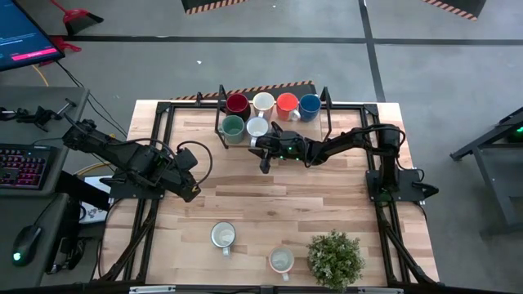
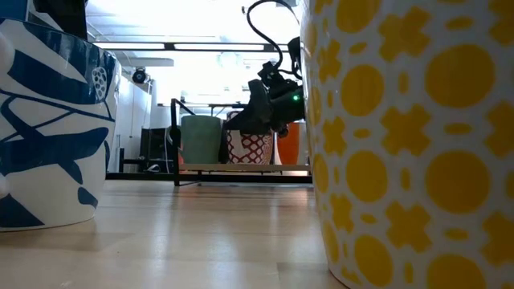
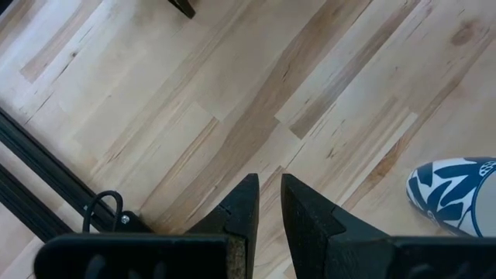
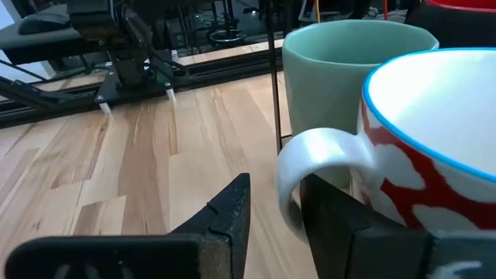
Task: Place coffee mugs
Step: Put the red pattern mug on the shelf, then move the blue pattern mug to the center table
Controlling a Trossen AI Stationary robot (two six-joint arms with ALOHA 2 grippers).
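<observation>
A black wire rack [image 1: 222,122] at the table's far edge holds six mugs. The dark red [image 1: 237,104], white [image 1: 263,102], orange [image 1: 287,103] and blue [image 1: 310,104] mugs stand behind. The teal green mug [image 1: 232,126] and a white mug with a red pattern [image 1: 257,126] stand in front. My right gripper [image 4: 277,190] is open at the red-patterned mug's handle [image 4: 310,151]. Two more white mugs stand on the near table, one blue-patterned [image 1: 223,237], one yellow-patterned [image 1: 281,261]. My left gripper [image 3: 268,186] waits over bare wood at the table's left, open by a narrow gap. My right gripper comes level from the table's right side at the red-patterned mug's handle [image 4: 288,203]. The handle's outer arc lies in the gap between the two fingers. I cannot tell whether a finger touches it. The mug stands upright in the rack beside the teal mug [image 4: 333,70].
A green potted plant [image 1: 335,260] stands at the near right corner, next to the yellow-patterned mug [image 2: 418,136]. The blue-patterned mug [image 2: 48,128] shows in the left wrist view [image 3: 457,194]. Black frame rails run along the table's edges. Bare wood lies at the table's middle.
</observation>
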